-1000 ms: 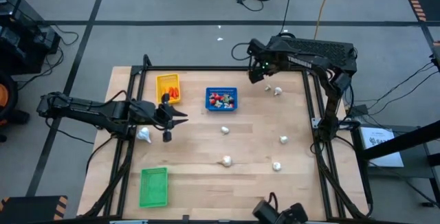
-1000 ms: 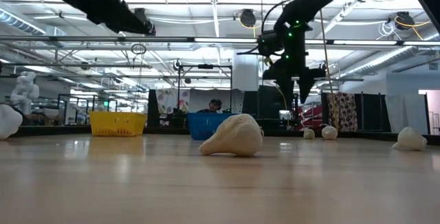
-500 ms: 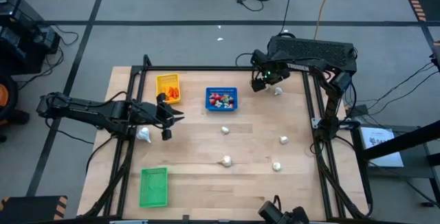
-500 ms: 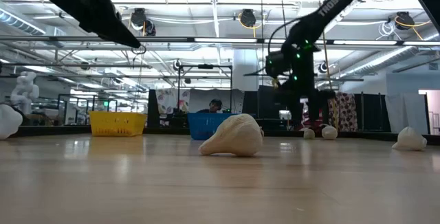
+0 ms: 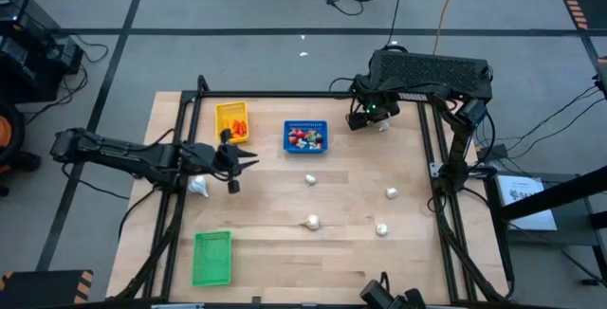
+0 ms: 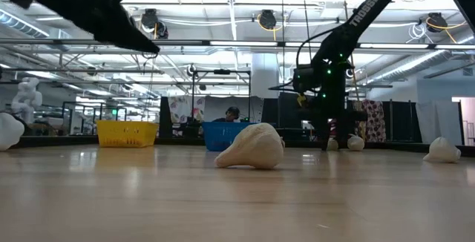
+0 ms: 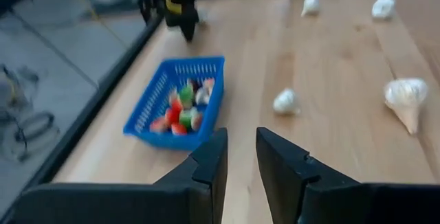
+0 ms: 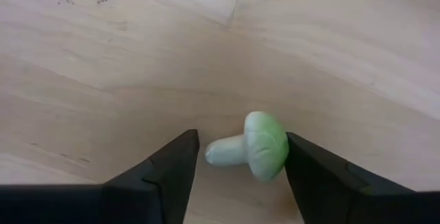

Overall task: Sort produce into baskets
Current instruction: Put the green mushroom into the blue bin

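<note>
My right gripper (image 8: 237,165) points down at the table's far right (image 5: 362,118), open. Its fingers stand on either side of a small pale-green mushroom-like piece (image 8: 253,152) that lies on its side on the wood. My left gripper (image 7: 240,159) hovers over the table's left side (image 5: 243,161), pointing toward the blue basket (image 7: 179,104). Its fingers stand a narrow gap apart with nothing between them. The blue basket (image 5: 305,136) holds red-and-white pieces. The yellow basket (image 5: 232,119) holds orange pieces. The green basket (image 5: 212,257) stands near the front left. My right gripper comes from above, fingers pointing down. The piece's cap (image 8: 271,152) lies right against one finger (image 8: 313,172), while its stalk end (image 8: 216,154) stands a little clear of the other. Whether the cap touches the finger, I cannot tell.
Whitish garlic-like bulbs lie loose on the wood: one by my right gripper (image 5: 383,125), one mid-table (image 5: 311,179), others at the right (image 5: 391,192) and toward the front (image 5: 311,222) (image 5: 381,228), and one under my left arm (image 5: 198,186). A black frame (image 5: 425,138) edges the table.
My right gripper has come down from well above the table at the far right until its fingers stand low over the wood around the small piece. It has kept pointing down.
</note>
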### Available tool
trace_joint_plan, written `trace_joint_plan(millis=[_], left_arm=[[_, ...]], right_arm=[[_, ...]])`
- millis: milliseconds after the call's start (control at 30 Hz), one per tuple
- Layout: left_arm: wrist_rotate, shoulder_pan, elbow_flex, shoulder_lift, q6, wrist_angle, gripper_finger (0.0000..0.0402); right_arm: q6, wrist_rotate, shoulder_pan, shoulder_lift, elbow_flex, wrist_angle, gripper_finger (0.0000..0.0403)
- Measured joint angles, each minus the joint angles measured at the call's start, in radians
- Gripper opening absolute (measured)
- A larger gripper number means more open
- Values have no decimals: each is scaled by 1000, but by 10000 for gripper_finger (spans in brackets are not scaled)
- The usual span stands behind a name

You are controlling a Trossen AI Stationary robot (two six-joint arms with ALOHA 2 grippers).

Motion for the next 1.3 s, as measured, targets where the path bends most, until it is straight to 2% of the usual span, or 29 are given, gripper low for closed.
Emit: trace_joint_plan(millis=[100,233,500,833,1067,1300], left_arm=[[-14,11,-76,0,53,165,86],[-18,38,-124,-15,67,286,86],[5,91,-221,-115,69,362,86],[9,119,-247,-150,62,369,86],[10,119,-247,-150,62,390,86],[29,119,-247,-150,61,405,86]], right_arm=[[4,-1,1,0,-1,1,192],[13,-1,2,0,-1,5,163],[-3,1,4,-5,-2,3,119],[-10,-16,75,-89,-5,15,115],[54,-145,200,-130,-4,213,115],[73,-157,325,-131,-4,435,115]])
